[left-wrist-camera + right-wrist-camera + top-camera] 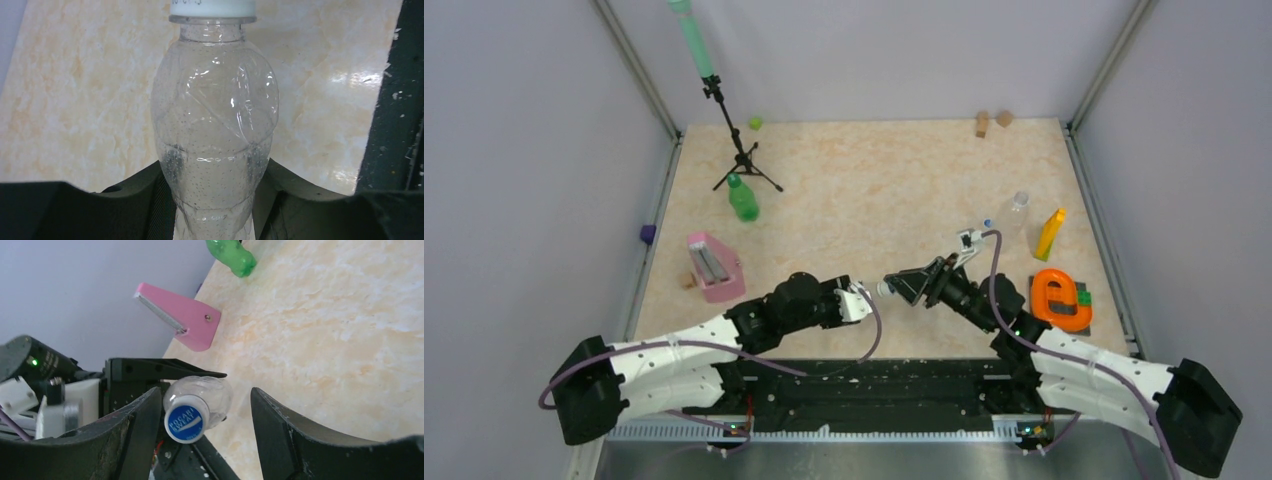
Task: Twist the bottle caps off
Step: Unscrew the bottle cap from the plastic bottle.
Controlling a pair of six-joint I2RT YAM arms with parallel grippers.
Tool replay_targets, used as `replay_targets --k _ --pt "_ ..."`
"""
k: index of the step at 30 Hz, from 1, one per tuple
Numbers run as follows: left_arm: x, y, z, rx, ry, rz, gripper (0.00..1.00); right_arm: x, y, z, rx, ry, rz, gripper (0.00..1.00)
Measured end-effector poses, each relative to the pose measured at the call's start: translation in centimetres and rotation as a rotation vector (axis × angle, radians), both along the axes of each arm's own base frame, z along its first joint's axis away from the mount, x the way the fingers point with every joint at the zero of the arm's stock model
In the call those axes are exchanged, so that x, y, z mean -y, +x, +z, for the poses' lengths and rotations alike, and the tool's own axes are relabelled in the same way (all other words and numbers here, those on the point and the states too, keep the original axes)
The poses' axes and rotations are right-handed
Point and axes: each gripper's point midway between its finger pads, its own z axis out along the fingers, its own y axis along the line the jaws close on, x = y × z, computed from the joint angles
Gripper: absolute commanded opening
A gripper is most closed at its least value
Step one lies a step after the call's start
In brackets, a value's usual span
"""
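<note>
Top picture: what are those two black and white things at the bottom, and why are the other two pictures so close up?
Those are two robot arms, the left arm and the right arm, bolted at the near edge of a pale marbled table and seen by a camera overhead. The other two pictures come from a camera on each wrist, so each shows its own pincer close up. The left pincer is clamped on a clear plastic bottle. The right pincer stands open around that bottle's blue round cap, not gripping it. Also on the table: a translucent green bottle, a pink wedge-shaped block, a yellow block, an orange ring and a second clear bottle.
</note>
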Motion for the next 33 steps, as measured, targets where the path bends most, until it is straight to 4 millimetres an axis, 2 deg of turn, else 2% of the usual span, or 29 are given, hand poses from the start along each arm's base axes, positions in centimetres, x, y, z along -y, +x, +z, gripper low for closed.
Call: replay_targets --k 2,8,13,24,28,33 --pt "0.0 -0.1 -0.2 0.045 0.025 0.005 0.0 -0.2 0.0 0.1 -0.037 0.036 0.0 0.64" --pt "-0.6 1.3 0.7 0.153 0.056 0.081 0.0 -1.0 -0.2 -0.1 -0.118 0.093 0.024 0.63" --pt "-1.0 1.9 1.2 0.196 0.064 0.12 0.0 -1.6 -0.7 -1.1 -0.17 0.085 0.058 0.52" --pt "-1.1 1.8 1.1 0.217 0.083 0.119 0.0 -1.9 -0.8 -0.2 -0.17 0.128 0.07 0.53" --pt "-1.0 1.8 1.1 0.218 0.083 0.116 0.0 -1.8 -0.7 -0.1 -0.167 0.135 0.063 0.38" --pt "-1.1 1.8 1.1 0.219 0.086 0.117 0.0 -1.9 -0.7 0.0 -0.164 0.136 0.068 0.14"
